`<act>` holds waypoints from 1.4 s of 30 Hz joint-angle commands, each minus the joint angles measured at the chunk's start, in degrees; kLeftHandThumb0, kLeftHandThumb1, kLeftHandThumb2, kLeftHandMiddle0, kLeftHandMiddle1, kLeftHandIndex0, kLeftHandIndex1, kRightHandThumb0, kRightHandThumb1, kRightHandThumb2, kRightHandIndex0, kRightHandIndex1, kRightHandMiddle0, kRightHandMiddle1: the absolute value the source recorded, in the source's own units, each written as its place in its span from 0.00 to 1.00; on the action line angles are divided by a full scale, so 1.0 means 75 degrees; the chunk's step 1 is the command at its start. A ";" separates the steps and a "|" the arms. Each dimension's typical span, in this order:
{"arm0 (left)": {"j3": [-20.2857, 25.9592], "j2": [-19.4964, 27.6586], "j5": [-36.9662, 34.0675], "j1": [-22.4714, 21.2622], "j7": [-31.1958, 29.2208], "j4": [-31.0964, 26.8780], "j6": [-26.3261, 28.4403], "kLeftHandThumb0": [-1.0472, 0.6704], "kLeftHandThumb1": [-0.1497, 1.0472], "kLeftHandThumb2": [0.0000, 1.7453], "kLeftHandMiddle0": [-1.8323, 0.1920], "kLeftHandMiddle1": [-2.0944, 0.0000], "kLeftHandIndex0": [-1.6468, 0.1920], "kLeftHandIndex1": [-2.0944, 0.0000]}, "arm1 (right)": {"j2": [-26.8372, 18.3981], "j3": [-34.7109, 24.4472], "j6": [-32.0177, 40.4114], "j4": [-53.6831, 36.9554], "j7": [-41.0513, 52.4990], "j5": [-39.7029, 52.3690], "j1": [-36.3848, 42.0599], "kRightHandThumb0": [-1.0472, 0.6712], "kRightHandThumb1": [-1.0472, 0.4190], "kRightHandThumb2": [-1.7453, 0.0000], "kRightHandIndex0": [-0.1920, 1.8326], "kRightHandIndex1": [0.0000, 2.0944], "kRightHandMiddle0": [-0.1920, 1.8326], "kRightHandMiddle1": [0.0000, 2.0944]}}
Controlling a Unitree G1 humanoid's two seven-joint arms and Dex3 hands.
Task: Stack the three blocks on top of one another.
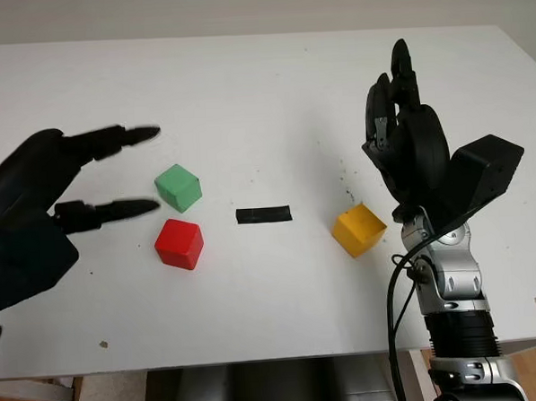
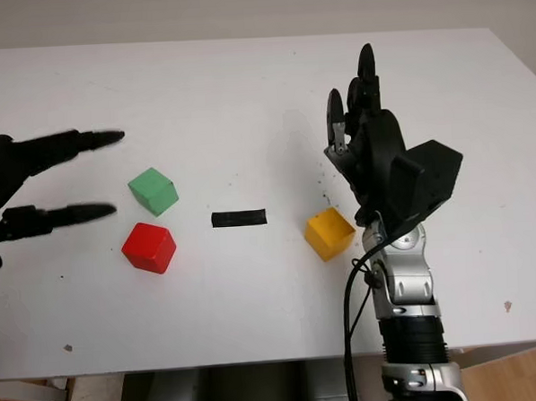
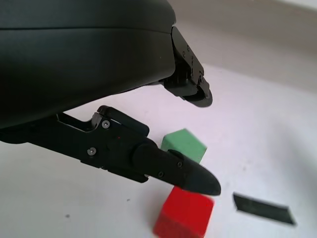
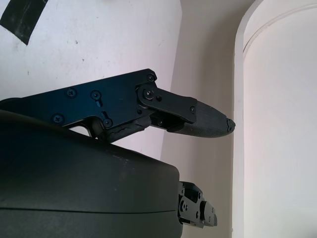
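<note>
Seen from the head views, the green block (image 1: pixel 178 187), red block (image 1: pixel 179 244) and yellow block (image 1: pixel 358 229) are laid apart on the table (image 1: pixel 244 94), unstacked. The left hand (image 1: pixel 44 208) is held open beside the green block, probably for grasping. In the left wrist view, nothing is gripped by its fingers (image 3: pixel 168 166). In the right wrist view, the right hand (image 4: pixel 148 106) is held open above the table.

Three blocks on the table (image 1: pixel 244 85), none stacked. At left, one block (image 1: pixel 178 187) sits far of and just beside a second block (image 1: pixel 179 244). Tape strip (image 1: pixel 263 214) lies at centre, between that pair and the third block (image 1: pixel 358 229) at right. Left hand (image 1: pixel 65 189) open, left of the pair. Right hand (image 1: pixel 407 135) open, raised just right of the third block.
</note>
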 commanded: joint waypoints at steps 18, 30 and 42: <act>-0.0816 0.0070 0.2067 0.0312 0.0084 -0.0368 -0.1605 0.18 0.90 0.04 1.00 1.00 0.62 0.97 | -0.0002 0.0057 0.0062 0.0021 -0.0113 -0.0070 -0.0176 0.29 0.00 0.60 0.00 0.00 0.00 0.00; -0.1171 -0.0425 0.3173 0.0463 0.0653 -0.0170 -0.2286 0.18 0.91 0.03 1.00 1.00 0.61 0.96 | 0.0030 0.0073 0.0176 -0.0132 -0.0213 -0.0083 -0.0101 0.28 0.00 0.61 0.00 0.00 0.00 0.00; -0.1330 -0.0665 0.3796 0.0554 0.0729 -0.0011 -0.2628 0.17 0.91 0.03 1.00 1.00 0.59 0.93 | 0.0012 0.0063 0.0138 -0.0177 -0.0226 -0.0096 -0.0037 0.29 0.00 0.61 0.00 0.00 0.00 0.00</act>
